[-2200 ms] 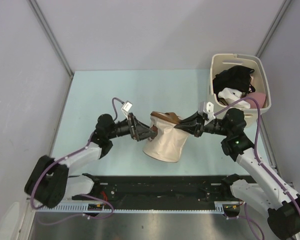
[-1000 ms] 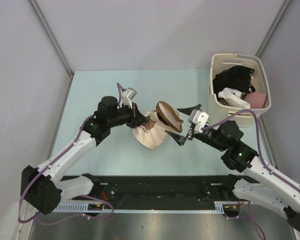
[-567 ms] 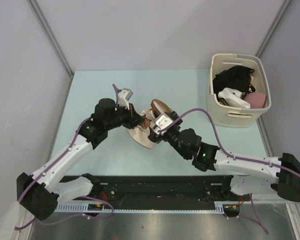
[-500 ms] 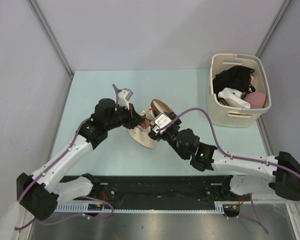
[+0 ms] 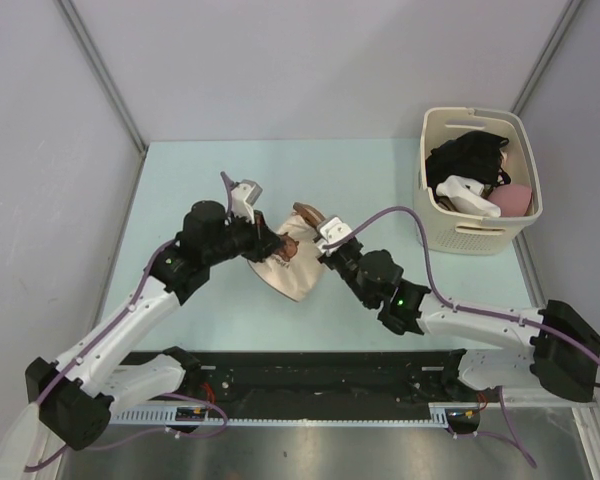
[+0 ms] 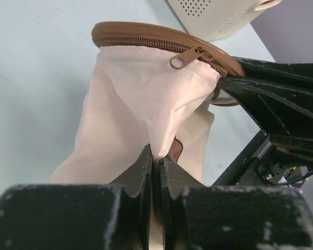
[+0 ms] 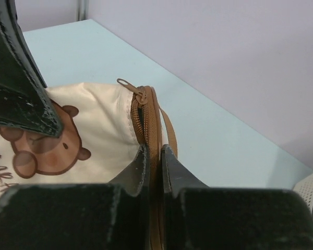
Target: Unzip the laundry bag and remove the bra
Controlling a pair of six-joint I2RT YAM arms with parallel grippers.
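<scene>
You're in a lab test cell. Plain grey walls (image 5: 310, 60) box in your pale blue counter (image 5: 180, 180), with a black mounting rail (image 5: 320, 368) at its near edge.

left gripper (image 6: 155, 156) and right gripper (image 7: 154, 151) pinched closed, arms angled inward.

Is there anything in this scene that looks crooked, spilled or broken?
Nothing is spilled or torn. Only the soft cream cloth laundry bag looks askew. It is crumpled and tipped over, with the left gripper pinching its cloth and the right gripper pinching its brown zipper rim.
</scene>
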